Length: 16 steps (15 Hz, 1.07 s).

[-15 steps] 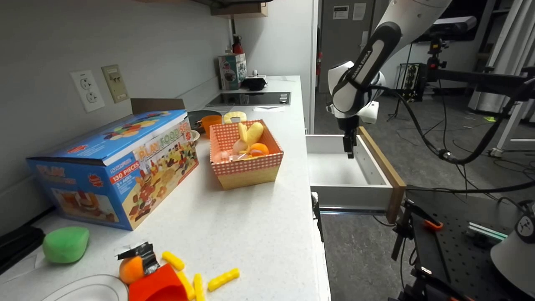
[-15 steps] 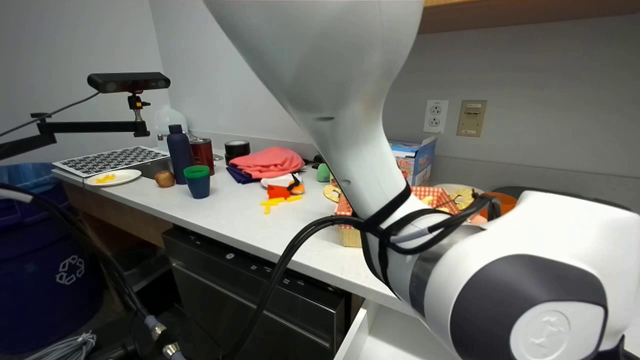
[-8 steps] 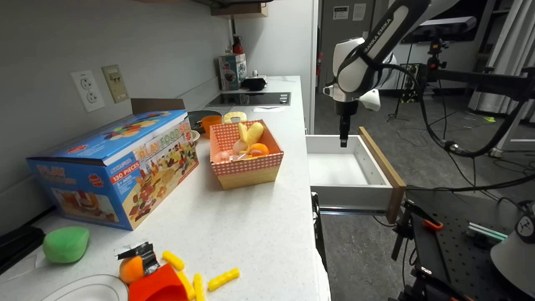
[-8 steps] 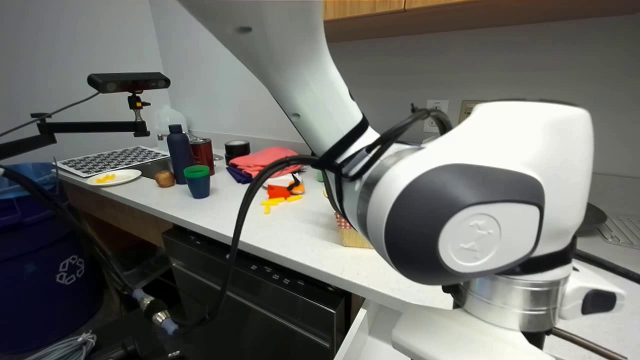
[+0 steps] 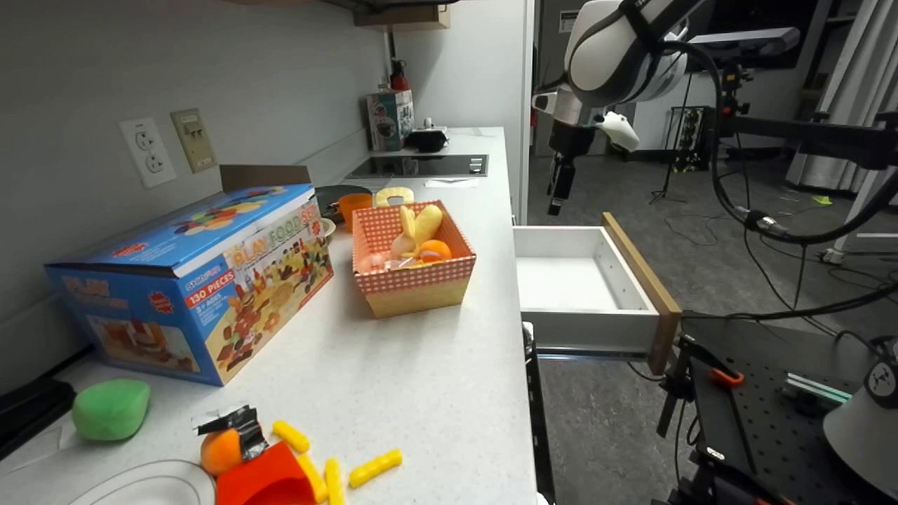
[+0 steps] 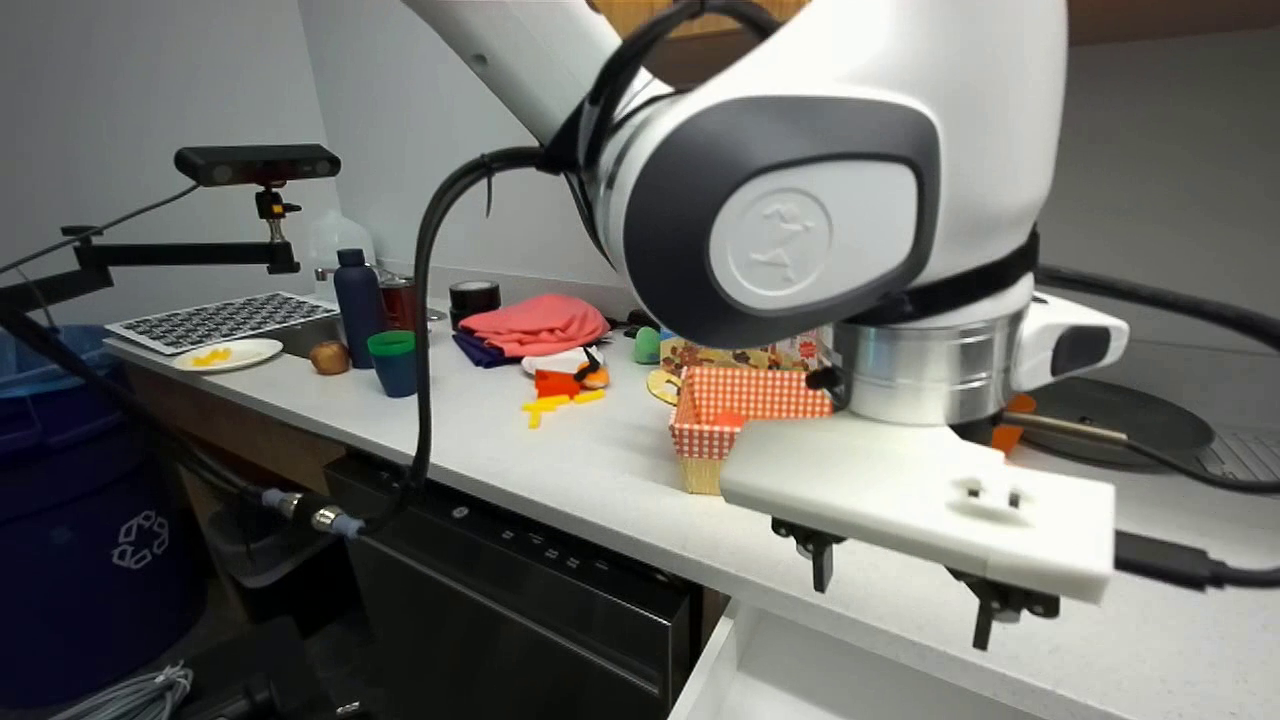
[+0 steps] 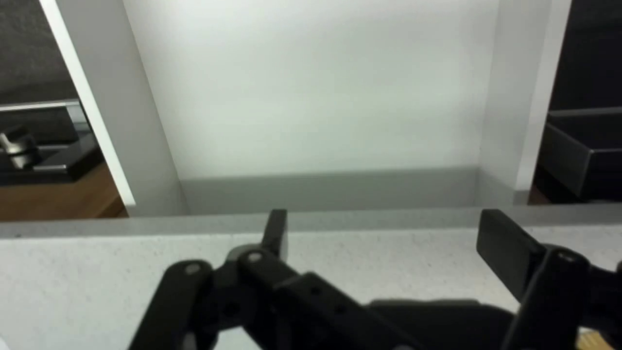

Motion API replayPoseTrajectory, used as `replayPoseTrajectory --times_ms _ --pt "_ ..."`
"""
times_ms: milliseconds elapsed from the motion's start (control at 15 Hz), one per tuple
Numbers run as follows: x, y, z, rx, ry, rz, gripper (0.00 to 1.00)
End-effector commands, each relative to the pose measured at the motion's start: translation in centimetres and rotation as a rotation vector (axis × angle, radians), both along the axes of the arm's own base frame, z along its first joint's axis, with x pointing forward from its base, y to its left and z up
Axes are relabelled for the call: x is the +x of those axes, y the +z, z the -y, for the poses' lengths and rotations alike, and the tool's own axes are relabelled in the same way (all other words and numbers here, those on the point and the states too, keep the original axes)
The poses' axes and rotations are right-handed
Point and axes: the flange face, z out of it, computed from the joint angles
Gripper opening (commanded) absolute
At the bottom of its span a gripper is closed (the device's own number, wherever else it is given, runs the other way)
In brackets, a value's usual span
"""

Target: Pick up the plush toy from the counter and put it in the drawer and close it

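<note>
- Wrist view: end effector nearest, its two dark fingers observed wide apart; the tabletop shows behind them and in the gap.
- Past the straight edge of the tabletop, the drawer stands pulled out, white floor and side walls in plain sight.
- In both exterior views the arm reaches down from above; the end effector hangs in the air, apart from drawer and tabletop.
- In an exterior view, nearest on the tabletop: a white plate partly in view, a red carton, yellow sticks near it, and an orange ball with a black strip against it.
- Next, a green lump lying near the blue toy box.
- Farther along, a red checked basket stands upright on the tabletop.
- Plush toy: by best match, the pale yellow lump inside the basket, beside an orange piece; identity not certain.
- Behind the basket: an orange cup with a dark pan just beside it.
- Farthest on the tabletop: a black cooktop, and past it an upright box beside a black item.
</note>
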Motion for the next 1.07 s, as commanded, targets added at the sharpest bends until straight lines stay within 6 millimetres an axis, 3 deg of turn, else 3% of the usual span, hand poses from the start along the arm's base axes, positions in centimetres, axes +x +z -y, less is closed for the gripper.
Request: replayPoseTrajectory --times_ms 0,467,533,667,1000 --pt "0.2 3.6 -3.9 0.034 0.085 0.092 1.00" --pt "3.1 9.1 -12.4 0.084 0.242 0.213 1.00" --pt "3.4 7.9 -11.0 0.050 0.202 0.188 1.00" --pt "3.6 8.6 -12.5 0.062 0.223 0.204 1.00" --pt "3.6 8.7 -12.4 0.064 0.221 0.207 1.00"
